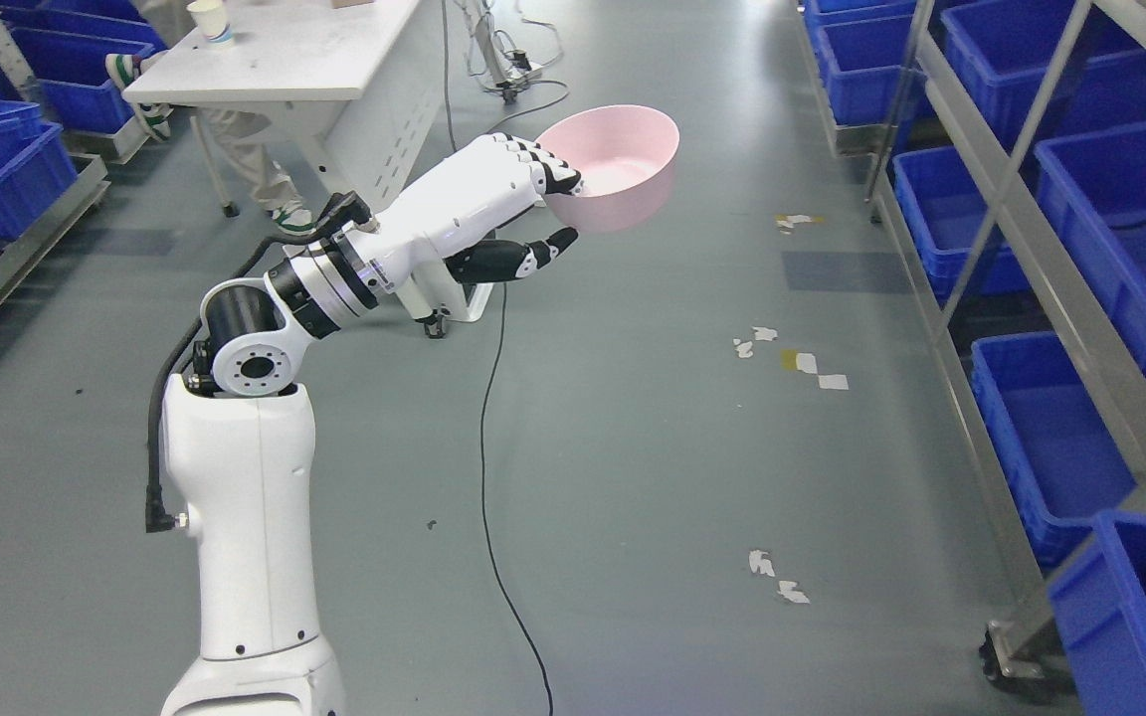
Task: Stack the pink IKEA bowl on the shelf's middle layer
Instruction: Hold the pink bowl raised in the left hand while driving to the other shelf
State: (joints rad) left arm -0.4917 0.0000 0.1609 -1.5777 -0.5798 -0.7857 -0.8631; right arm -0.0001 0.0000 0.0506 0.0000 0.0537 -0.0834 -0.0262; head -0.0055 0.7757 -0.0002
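Gripping round, smooth pink bowl [618,164] rim: left hand [493,204] fingers [558,179].

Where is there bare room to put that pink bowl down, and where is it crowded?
The left hand holds the pink bowl over open grey floor, bare but for a black cable and tape scraps. The white table has free top beside a paper cup. The right-side shelving is packed with blue bins.

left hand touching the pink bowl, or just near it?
Touching. The head view shows the left hand gripping the pink bowl: fingers hooked over its near rim, thumb under its wall, bowl held above the floor.
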